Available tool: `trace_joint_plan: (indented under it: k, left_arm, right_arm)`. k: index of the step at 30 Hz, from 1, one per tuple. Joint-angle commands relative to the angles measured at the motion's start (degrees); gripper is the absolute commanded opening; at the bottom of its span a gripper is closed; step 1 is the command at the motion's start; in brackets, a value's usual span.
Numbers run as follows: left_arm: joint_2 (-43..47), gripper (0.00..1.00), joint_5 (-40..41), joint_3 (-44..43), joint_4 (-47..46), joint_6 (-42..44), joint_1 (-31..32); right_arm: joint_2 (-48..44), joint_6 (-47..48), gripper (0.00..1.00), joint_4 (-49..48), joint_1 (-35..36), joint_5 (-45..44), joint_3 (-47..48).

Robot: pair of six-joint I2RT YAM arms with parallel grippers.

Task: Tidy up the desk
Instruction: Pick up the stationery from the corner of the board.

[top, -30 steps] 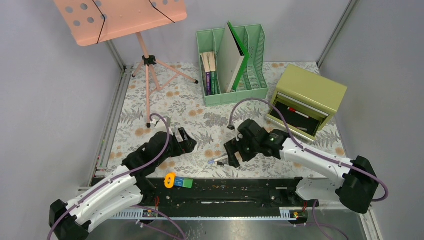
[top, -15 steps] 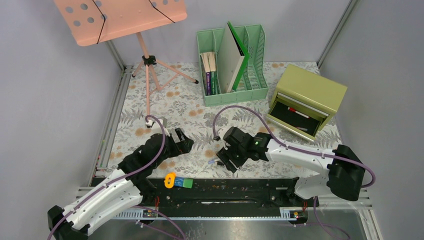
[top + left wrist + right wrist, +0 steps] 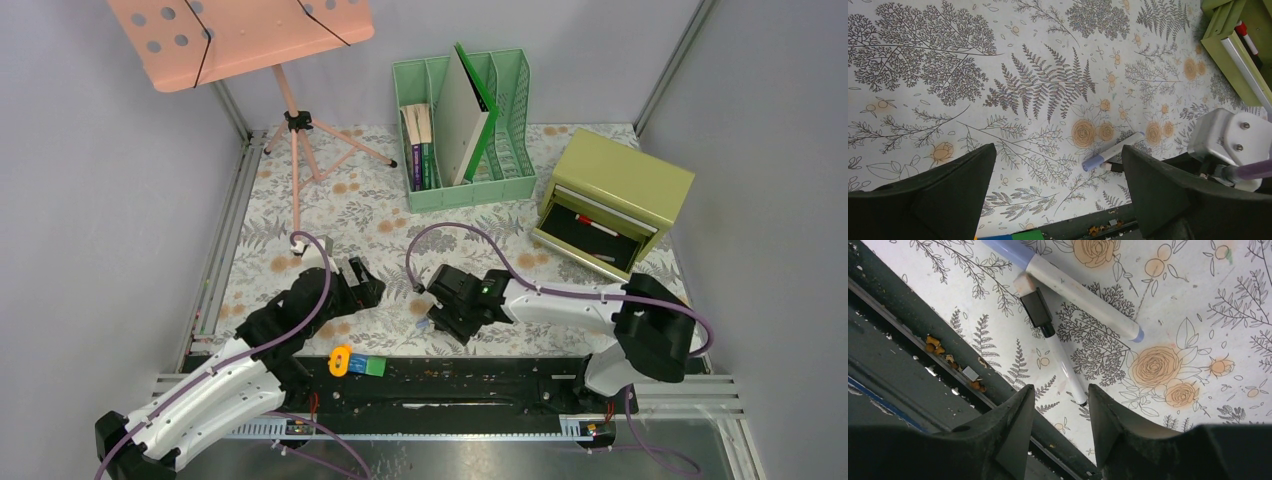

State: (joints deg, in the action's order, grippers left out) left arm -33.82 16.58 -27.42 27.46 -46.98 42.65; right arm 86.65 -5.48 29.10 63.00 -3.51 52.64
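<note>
Top view: the bench (image 3: 370, 215), covered in fern-and-flower cloth and framed by metal rails, carries a pink music stand (image 3: 240, 40) at its far left corner. A green file rack (image 3: 470, 192) with books stands along the far edge. An olive drawer box (image 3: 625, 170) sits at the right edge; its drawer is pulled out with pens inside, so it is judged the destination for loose writing items. The right fingers (image 3: 440, 322) are lowered over two pens near the middle of the near edge. The left fingers (image 3: 362, 282) hang just to the left, raised over the cloth.

Left wrist view: the left fingers are spread fully and hold nothing. A lavender-capped marker (image 3: 1114, 150) lies on the cloth ahead of them. This posture is judged a standby clear of the right arm's work.

Right wrist view: the right fingers stand about half spread, pointing down. They straddle the free end of a thin white pen (image 3: 1064, 365) with a black cap. The pen lies flat, its cap end against the marker. Neither finger is seen touching it, so nothing is gripped. The narrowed gap is judged to be set for the slender barrel so that the marker is not caught. The near rail (image 3: 898, 340) runs close by and constrains the approach.
</note>
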Motion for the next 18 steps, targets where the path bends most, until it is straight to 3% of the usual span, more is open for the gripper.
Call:
trace_joint_plan:
  k: [1, 14, 16, 18]
  left_arm:
    - [0.22, 0.99, 1.75, -2.89, -0.74, -0.02, -0.23]
    - [0.28, 0.99, 2.78, -4.12, 0.7, -0.59, -0.25]
    - [0.41, 0.99, 3.12, -4.21, 0.95, -0.65, -0.27]
    - [0.35, 0.99, 3.28, -4.37, 1.43, -0.65, -0.22]
  right_arm:
    - [2.05, 1.77, 0.5, -1.94, 0.53, -0.83, 2.81]
    - [8.37, 0.59, 0.34, -1.67, 0.89, -0.41, 3.35]
    - [8.77, 0.7, 0.24, -1.67, 0.97, -0.58, 3.21]
    - [9.12, 0.81, 0.2, -1.28, 0.91, -1.32, 3.23]
